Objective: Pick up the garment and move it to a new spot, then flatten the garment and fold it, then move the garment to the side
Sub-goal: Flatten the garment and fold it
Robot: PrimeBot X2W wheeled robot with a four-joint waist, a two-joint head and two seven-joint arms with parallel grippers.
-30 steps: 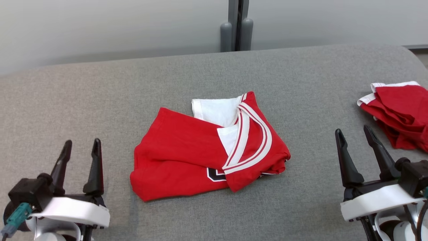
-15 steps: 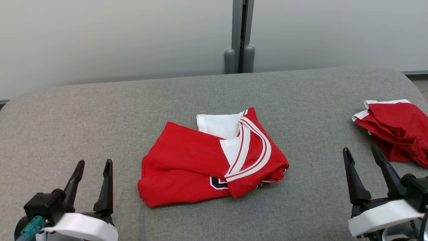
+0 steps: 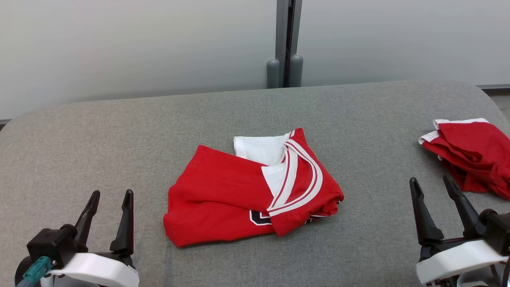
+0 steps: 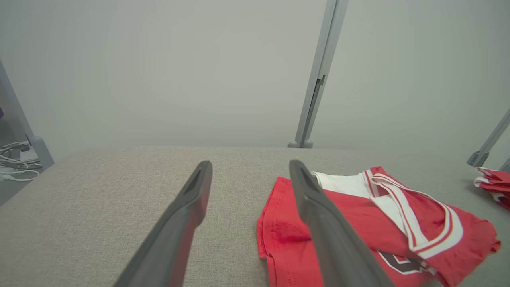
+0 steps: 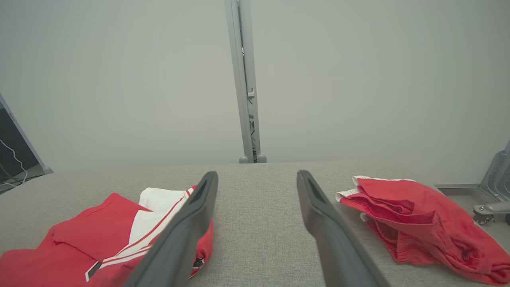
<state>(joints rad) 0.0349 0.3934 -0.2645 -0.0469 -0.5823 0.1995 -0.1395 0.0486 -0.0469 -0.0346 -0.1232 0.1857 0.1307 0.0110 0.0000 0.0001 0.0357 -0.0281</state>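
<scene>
The red shirt (image 3: 247, 195) lies bunched up in the middle of the grey table (image 3: 119, 131). The left claw (image 3: 112, 194) and right claw (image 3: 430, 179) sit on each side, wide open and empty, likely ready to grab it.

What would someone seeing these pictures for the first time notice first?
A crumpled red garment with white striped trim lies in the middle of the grey padded surface. A second red bundle sits near the edge on the robot's right. The left pincer and right pincer hang open at the near corners, holding nothing.
</scene>
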